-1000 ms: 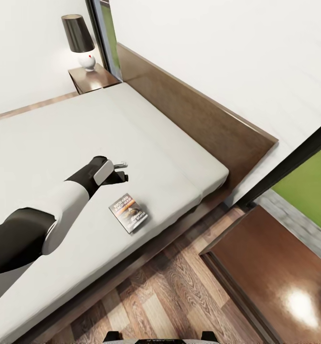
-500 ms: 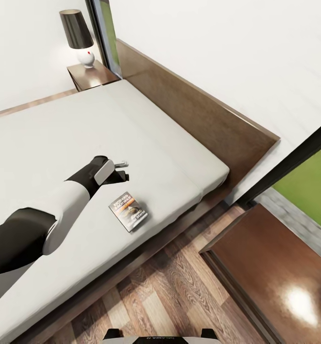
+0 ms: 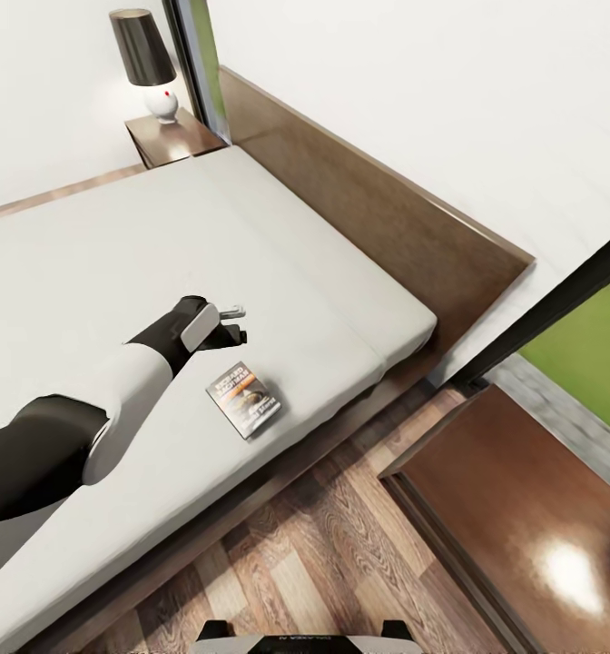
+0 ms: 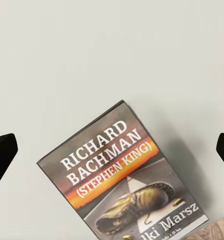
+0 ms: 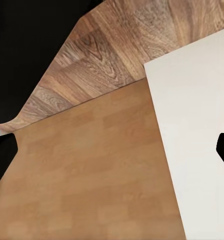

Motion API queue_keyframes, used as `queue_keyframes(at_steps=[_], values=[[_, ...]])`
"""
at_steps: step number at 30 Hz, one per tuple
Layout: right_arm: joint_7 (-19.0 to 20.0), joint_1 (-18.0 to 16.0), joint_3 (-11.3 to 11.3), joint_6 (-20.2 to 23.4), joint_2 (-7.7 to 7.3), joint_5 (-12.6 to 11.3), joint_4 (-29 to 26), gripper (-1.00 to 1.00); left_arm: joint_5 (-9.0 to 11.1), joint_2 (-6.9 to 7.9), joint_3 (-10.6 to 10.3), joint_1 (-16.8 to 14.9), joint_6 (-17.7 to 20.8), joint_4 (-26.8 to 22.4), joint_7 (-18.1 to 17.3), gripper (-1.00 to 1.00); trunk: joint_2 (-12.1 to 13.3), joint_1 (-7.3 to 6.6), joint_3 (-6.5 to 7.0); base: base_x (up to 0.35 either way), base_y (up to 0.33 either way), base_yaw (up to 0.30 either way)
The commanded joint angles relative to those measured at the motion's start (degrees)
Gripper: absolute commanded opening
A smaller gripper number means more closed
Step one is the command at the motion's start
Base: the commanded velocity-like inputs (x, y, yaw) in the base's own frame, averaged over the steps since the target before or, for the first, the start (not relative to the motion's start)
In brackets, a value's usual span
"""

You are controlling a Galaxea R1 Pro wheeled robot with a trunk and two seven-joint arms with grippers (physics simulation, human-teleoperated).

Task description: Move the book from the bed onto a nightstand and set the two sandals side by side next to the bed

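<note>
Left end effector [image 3: 231,325] hovers above the light grey mattress of the bed [image 3: 87,263], its dark fingertips [image 4: 3,152] spread wide apart and holding nothing. The book [image 3: 243,401] lies flat, cover up, on the mattress close to the bed's near edge, just beyond the end effector toward the wooden floor [image 3: 341,554] and apart from it. Its long axis runs roughly square to the bed edge. By position, the left arm is the nearer one; the coming move appears to call for a short advance toward the bed edge and a descent over the cover.

The head view gives the layout: one nightstand [image 3: 173,138] with a lamp [image 3: 146,62] at the far side of the headboard, and a second dark brown glossy top [image 3: 532,536] close by on the robot's right. The left wrist view adds what the head view cannot resolve: the book [image 4: 124,180] lies between the open fingertips, skewed to the line joining them, with "RICHARD BACHMAN" legible. In the right wrist view the right end effector [image 5: 117,150] is likewise spread, over wood and a white surface.
</note>
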Motion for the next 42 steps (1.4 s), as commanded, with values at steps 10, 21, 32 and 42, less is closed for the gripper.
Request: queue_keyframes(at_steps=[10,21,32,42], values=[[-0.1,0.1,0.5,0.2,0.03,-0.3,0.0,1.00,0.6,0.09,-0.4,0.0,0.1,-0.1,0.3,1.00,0.0,0.00,-0.92,0.000,0.000,0.000],[-0.1,0.3,0.5,0.2,0.07,-0.3,0.0,1.00,0.4,0.18,-0.5,0.0,-2.1,-0.2,0.2,1.00,0.0,0.00,-1.92,0.000,0.000,0.000],[-0.1,0.4,0.5,0.2,0.09,-0.3,0.0,1.00,0.3,0.12,-0.6,0.0,-4.0,-0.3,0.2,1.00,0.0,0.00,-2.93,0.000,0.000,0.000],[-0.1,0.4,0.6,0.2,0.11,-0.2,0.0,1.00,0.3,0.18,-0.7,0.0,-4.5,-0.3,0.2,1.00,0.0,0.00,-3.84,0.000,0.000,0.000]])
